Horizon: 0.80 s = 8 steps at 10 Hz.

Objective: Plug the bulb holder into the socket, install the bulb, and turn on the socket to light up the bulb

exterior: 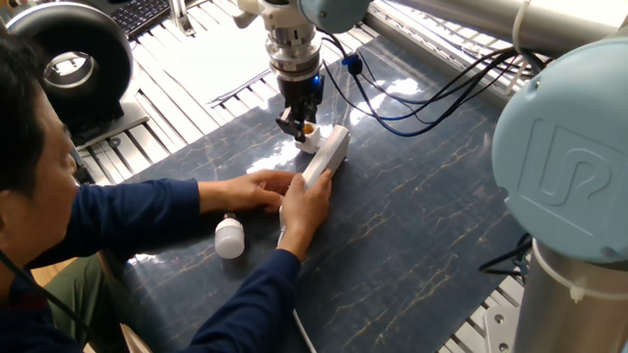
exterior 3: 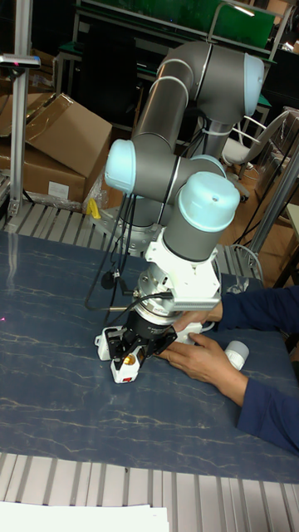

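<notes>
While a person's hands (exterior: 294, 201) steady the socket (exterior: 327, 157), the gripper (exterior: 297, 125), jaws clamped on the bulb holder (exterior: 308, 130), sits at its far end; the bulb (exterior: 229, 236) lies at seven o'clock.

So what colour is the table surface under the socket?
Dark blue with pale marble-like veins, table surface, clearest in the fixed view.

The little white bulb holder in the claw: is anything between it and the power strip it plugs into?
Nothing visible blocks it. The small white bulb holder with the orange opening sits in the claw right at the far end of the long white power strip. The person's hands steady the strip's near end, clear of that spot.
</notes>
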Available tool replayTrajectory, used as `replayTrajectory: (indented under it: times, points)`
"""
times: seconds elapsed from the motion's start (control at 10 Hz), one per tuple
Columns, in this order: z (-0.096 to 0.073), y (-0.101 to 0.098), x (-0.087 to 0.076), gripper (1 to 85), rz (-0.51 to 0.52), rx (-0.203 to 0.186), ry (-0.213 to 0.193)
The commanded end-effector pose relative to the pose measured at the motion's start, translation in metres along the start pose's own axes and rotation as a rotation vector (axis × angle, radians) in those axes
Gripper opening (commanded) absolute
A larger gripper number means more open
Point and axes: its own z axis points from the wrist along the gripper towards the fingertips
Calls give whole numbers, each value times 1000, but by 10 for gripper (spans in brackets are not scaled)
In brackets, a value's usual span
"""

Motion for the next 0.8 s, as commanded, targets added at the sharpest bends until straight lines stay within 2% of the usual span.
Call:
replayTrajectory:
  times: [0.0,0.4,0.7]
  points:
    - [0,5,2,13,-10,-23,-17]
    - [11,7,-1,13,-27,-24,-53]
    - [14,7,5,13,-30,-20,-43]
